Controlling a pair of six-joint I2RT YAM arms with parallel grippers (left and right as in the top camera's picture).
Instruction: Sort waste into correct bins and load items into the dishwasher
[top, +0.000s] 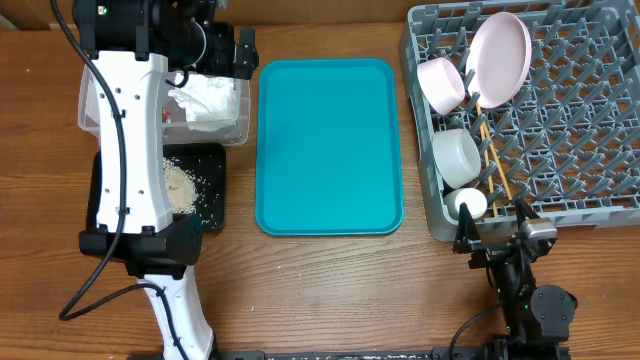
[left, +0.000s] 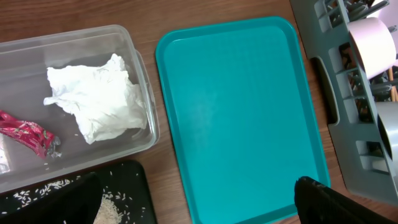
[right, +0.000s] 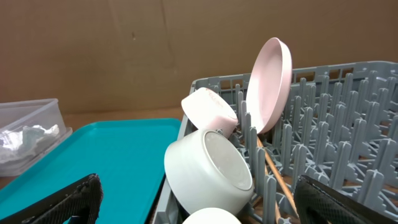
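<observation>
Left arm (top: 130, 140) stretches toward the far-left corner, left gripper (left: 198, 180) spread apart by the clear tub (left: 149, 124) holding napkin (left: 99, 96) and wrapper (left: 28, 134); right arm (top: 520, 290) folds at the near edge, right gripper (right: 198, 182) apart, facing the dish rack (right: 336, 112).

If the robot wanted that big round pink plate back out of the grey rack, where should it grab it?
Probably its upper rim, approached from straight above. The round pink plate stands on edge, leaning between the pegs of the grey plastic dish rack, so the top edge is free, with room for one finger on each face. Lower down, pegs crowd it.
</observation>
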